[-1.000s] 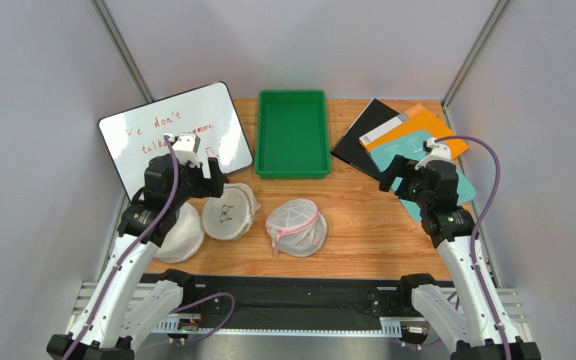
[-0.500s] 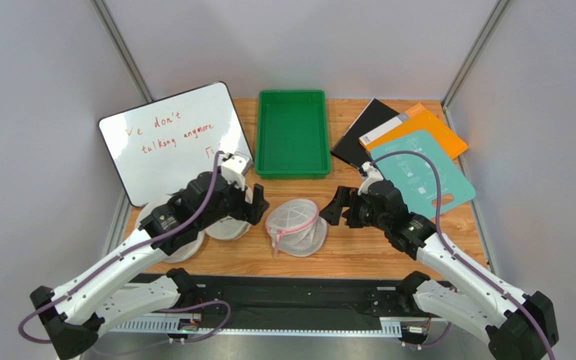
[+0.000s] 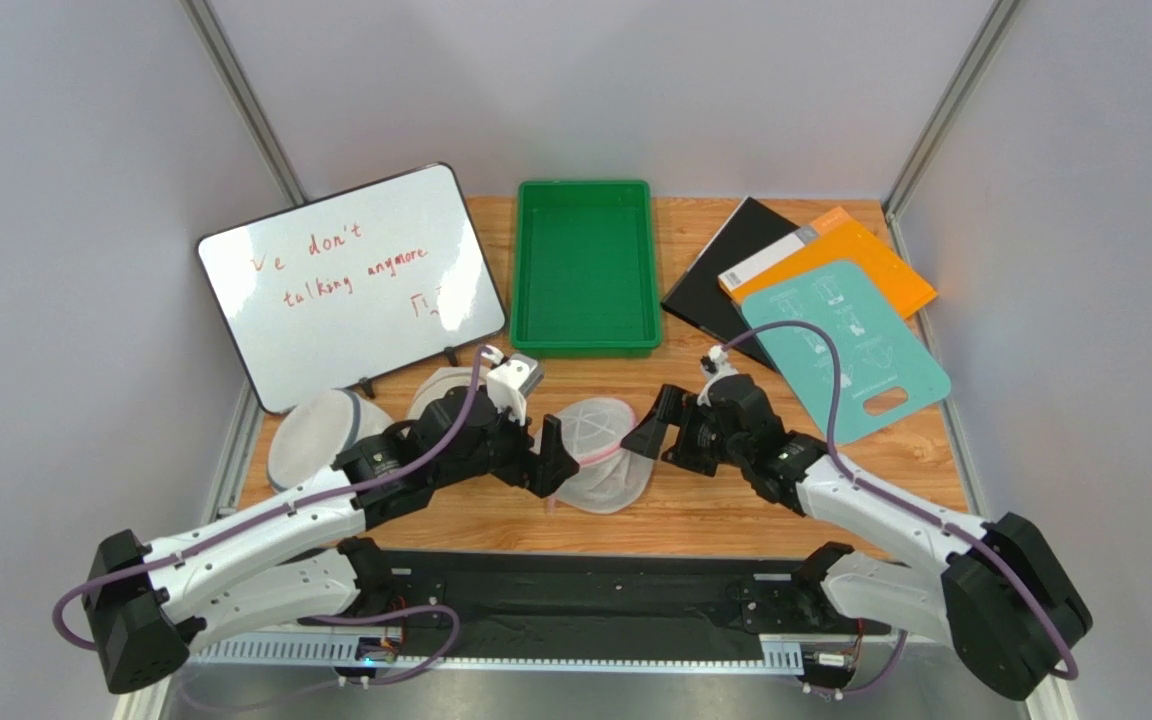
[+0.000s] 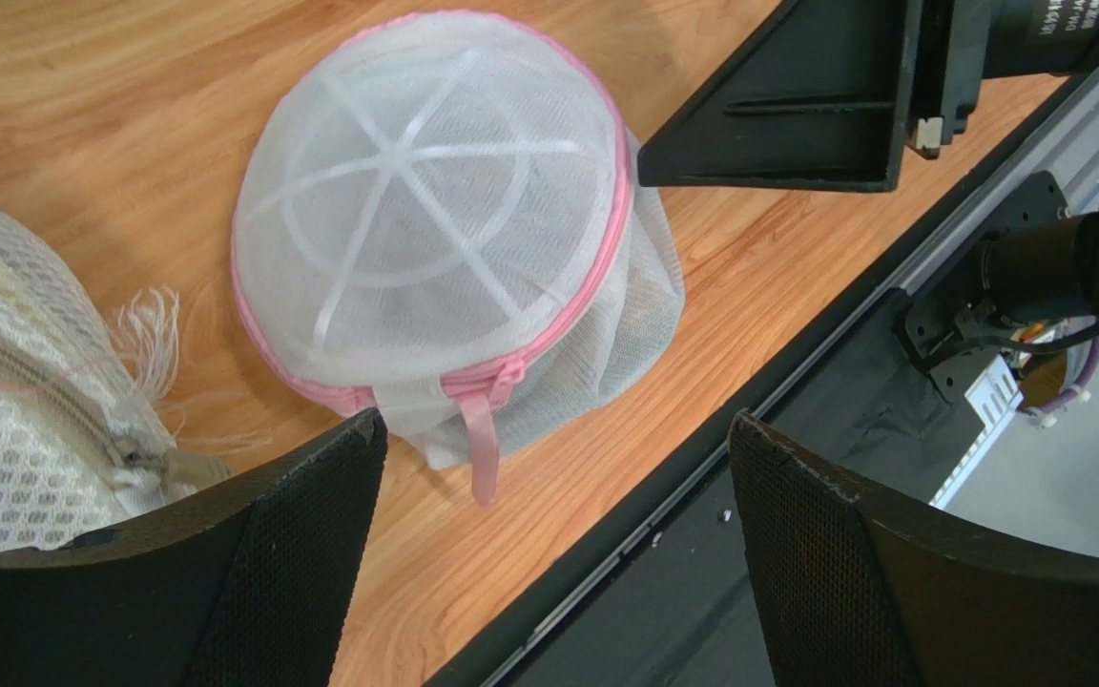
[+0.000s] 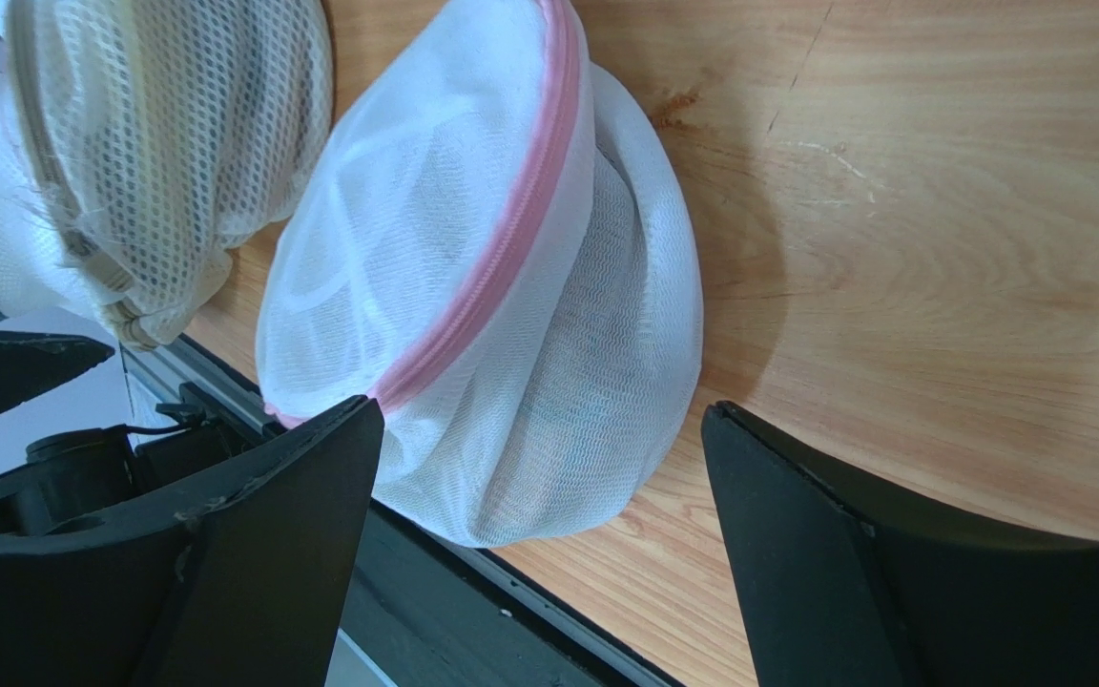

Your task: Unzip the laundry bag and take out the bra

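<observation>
Two sets of jaws stand wide on either side of the laundry bag point(image 3: 599, 455), and neither holds anything.

The left jaws are spread wide just left of the bag, at the side where the pink zipper pull point(image 4: 481, 434) hangs down. The right jaws are equally wide and sit close at the bag's right side; I cannot tell whether they touch it. The bag lies on the tabletop point(image 3: 695, 513) near its front edge, dome tilted, with its pink zipper running closed around the rim. What is inside cannot be made out through the mesh. Both the left arm point(image 3: 282, 518) and the right arm point(image 3: 875, 507) reach in low. Two plain mesh bags point(image 3: 319, 435) lie to the left. A whiteboard point(image 3: 349, 285), a green tray point(image 3: 587, 267) and a few notebooks point(image 3: 823, 293) line the far edge.
</observation>
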Robot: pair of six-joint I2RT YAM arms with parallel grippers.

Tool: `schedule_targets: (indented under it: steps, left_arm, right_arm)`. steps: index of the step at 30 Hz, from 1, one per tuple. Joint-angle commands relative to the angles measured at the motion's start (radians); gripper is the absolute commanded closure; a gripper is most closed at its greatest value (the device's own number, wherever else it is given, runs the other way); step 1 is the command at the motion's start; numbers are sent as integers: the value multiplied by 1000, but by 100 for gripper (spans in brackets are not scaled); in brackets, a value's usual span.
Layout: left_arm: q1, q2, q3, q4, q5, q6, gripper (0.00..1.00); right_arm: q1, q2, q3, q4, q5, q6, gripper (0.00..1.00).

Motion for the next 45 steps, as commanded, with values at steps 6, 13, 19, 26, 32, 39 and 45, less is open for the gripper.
schedule_targets:
  steps: [6, 13, 19, 26, 32, 39, 45]
  left_arm:
    - [-4, -122, -69, 38, 36, -18, 5]
    - [-4, -133, -98, 42, 50, -37, 4]
    - [-4, -138, -117, 26, 34, -46, 4]
    - [-4, -118, -146, 44, 50, -64, 6]
    - [-4, -107, -166, 61, 53, -73, 7]
    - [-4, -52, -184, 111, 51, -64, 14]
    - [-4, 42, -170, 163, 14, -96, 14]
  right_arm:
    - [25, 94, 47, 156, -18, 46, 11]
    - [33, 120, 73, 159, -21, 54, 14]
    - [36, 167, 112, 156, -19, 35, 15]
    - [42, 264, 118, 211, -71, 49, 36]
    - [42, 298, 164, 141, -45, -1, 78]
    - [-14, 341, 210, 72, -136, -135, 100]
    - [-114, 341, 215, 21, -278, -241, 100]
